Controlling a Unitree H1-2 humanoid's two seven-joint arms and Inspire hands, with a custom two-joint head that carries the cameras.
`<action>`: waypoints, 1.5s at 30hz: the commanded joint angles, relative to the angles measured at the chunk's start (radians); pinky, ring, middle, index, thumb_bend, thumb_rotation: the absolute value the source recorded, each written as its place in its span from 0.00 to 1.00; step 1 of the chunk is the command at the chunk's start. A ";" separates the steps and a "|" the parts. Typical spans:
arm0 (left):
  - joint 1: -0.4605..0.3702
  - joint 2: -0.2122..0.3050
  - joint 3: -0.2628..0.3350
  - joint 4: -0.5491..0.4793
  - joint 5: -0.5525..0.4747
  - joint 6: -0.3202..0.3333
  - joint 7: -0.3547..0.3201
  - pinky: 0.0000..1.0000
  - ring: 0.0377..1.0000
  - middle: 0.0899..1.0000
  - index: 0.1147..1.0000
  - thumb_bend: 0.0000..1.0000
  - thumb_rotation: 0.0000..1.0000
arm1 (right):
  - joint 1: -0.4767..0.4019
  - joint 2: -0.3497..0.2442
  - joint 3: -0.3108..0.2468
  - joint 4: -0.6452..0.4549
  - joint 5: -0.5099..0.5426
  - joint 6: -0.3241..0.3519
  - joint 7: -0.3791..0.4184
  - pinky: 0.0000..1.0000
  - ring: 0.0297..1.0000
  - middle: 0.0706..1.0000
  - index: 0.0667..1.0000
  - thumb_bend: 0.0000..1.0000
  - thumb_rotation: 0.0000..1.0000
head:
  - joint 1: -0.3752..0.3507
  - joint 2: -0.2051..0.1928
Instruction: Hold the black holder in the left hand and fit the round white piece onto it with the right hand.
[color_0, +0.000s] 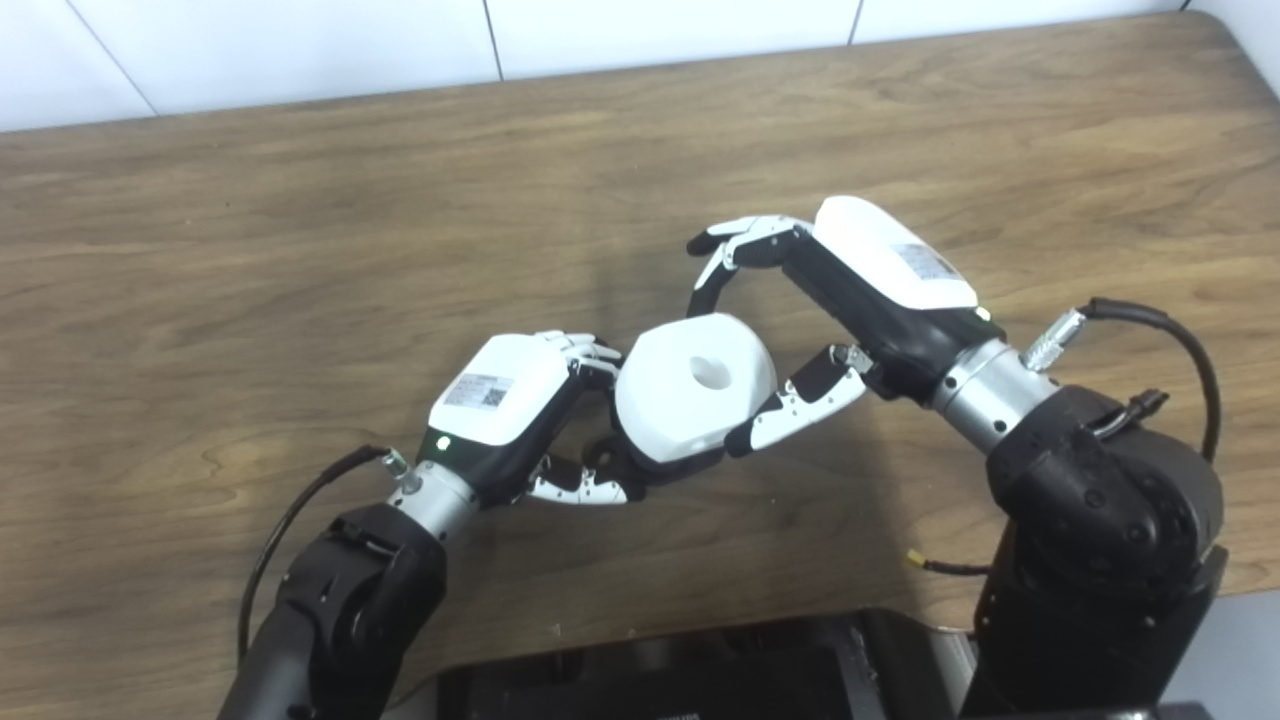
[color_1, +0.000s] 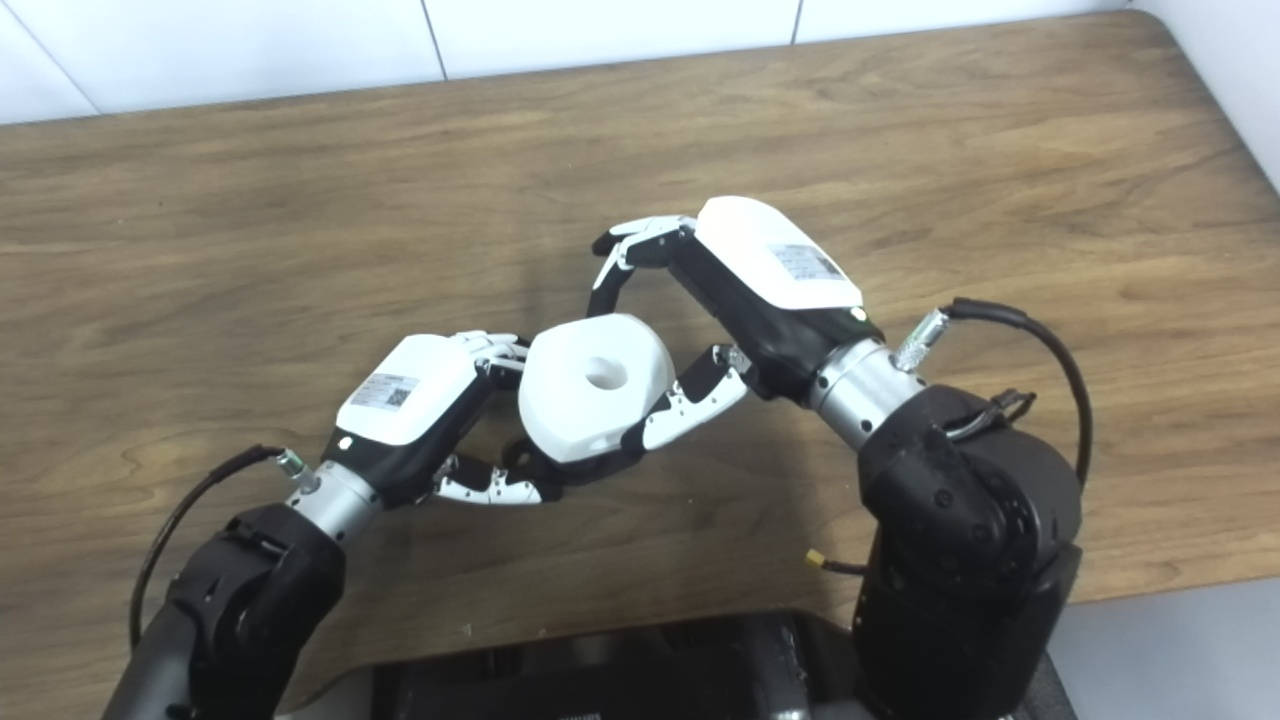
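Note:
The round white piece (color_0: 695, 385), with a hole in its middle, sits on top of the black holder (color_0: 640, 468), of which only a dark rim shows beneath it. My left hand (color_0: 520, 410) is shut on the holder from the left, with fingers curled under and behind the piece. My right hand (color_0: 830, 290) reaches in from the right. Its thumb (color_0: 800, 400) presses the piece's lower right side and one finger (color_0: 700, 295) curls down to its far edge, while the other fingers stick out above it. Both hands hold the parts a little above the table.
The brown wooden table (color_0: 300, 250) spreads to all sides of the hands. A white wall (color_0: 300, 50) runs along its far edge. The table's right corner (color_1: 1180, 60) is rounded. My dark body (color_0: 700, 680) fills the bottom of the picture.

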 joint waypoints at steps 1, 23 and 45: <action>0.000 -0.007 -0.019 -0.002 0.015 0.001 -0.031 0.86 0.84 0.75 0.42 0.52 0.05 | -0.010 0.002 0.008 -0.025 0.011 -0.008 -0.015 0.82 0.85 0.80 0.45 0.52 0.13 | -0.002 0.003; 0.008 -0.023 -0.019 0.002 0.021 -0.008 -0.011 0.85 0.83 0.75 0.42 0.52 0.05 | 0.069 -0.095 0.133 -0.023 -0.002 0.007 -0.100 0.94 0.86 0.81 0.44 0.52 0.13 | 0.016 0.001; 0.013 -0.024 -0.025 0.007 0.021 -0.013 -0.002 0.86 0.83 0.75 0.42 0.52 0.05 | 0.037 -0.154 0.205 -0.011 -0.035 -0.007 -0.189 0.99 0.88 0.81 0.45 0.52 0.13 | 0.021 0.000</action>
